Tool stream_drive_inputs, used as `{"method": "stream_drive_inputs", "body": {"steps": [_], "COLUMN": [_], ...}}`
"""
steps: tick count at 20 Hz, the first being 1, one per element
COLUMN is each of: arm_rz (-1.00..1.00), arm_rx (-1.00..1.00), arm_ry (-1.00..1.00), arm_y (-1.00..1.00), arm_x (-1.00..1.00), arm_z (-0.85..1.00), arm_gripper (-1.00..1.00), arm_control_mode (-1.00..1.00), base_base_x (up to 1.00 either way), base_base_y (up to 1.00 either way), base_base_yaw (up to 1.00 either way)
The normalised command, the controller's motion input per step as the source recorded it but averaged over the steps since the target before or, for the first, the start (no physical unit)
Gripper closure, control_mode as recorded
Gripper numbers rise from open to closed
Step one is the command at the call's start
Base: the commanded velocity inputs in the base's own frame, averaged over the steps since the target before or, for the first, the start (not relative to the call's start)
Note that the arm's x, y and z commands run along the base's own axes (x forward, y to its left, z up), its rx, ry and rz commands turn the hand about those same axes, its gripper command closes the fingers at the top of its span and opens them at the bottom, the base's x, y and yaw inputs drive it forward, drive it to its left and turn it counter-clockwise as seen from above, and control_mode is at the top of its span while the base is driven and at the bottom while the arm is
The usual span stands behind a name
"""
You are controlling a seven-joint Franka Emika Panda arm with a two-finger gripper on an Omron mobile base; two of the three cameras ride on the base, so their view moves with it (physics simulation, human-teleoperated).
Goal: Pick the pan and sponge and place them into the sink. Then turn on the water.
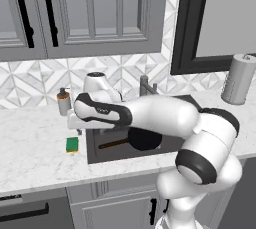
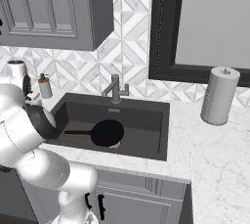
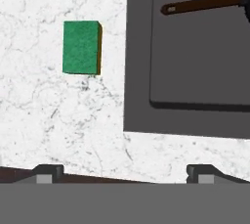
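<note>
The black pan [image 1: 145, 139] lies flat in the dark sink [image 1: 116, 155], its reddish-brown handle [image 3: 200, 4] pointing toward the sink's left side. It shows too in the right base view as pan [image 2: 107, 132] in sink [image 2: 146, 120]. The green sponge [image 1: 72, 144] with a yellow underside rests on the marble counter just left of the sink. My gripper [image 3: 125, 173] hangs open and empty above the counter by the sink's left rim. In the hand view the sponge [image 3: 81, 47] lies flat ahead and to the left, clear of the fingertips [image 3: 49, 171]. No stream runs from the faucet [image 2: 115, 90].
A soap dispenser [image 1: 63, 102] stands at the back of the counter, left of the sink. A paper towel roll [image 2: 219, 96] stands on the right. Wall cabinets hang overhead, and my own arm reaches across the sink in the left base view.
</note>
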Motion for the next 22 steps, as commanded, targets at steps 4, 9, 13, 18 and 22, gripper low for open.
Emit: {"method": "stream_drive_inputs", "body": {"steps": [4, 9, 13, 18, 22], "arm_rz": [0.01, -0.09, -0.13, -0.14, -0.01], "arm_rx": [0.00, 0.00, 0.00, -0.04, -0.05], "arm_ry": [0.00, 0.00, 0.00, 0.02, 0.03], "arm_y": [0.38, 0.10, 0.04, 0.20, 0.02], "arm_x": [0.01, 0.24, 0.19, 0.14, 0.03], "arm_z": [0.00, -0.11, -0.28, -0.31, -0.24], "arm_gripper": [-1.00, -1.00, -1.00, -1.00, -1.00], "arm_control_mode": [-1.00, -1.00, -1.00, -1.00, -1.00], "base_base_x": [0.00, 0.00, 0.00, 0.00, 0.00], "base_base_y": [0.00, 0.00, 0.00, 0.00, 0.00], "base_base_yaw": [0.00, 0.00, 0.00, 0.00, 0.00]}}
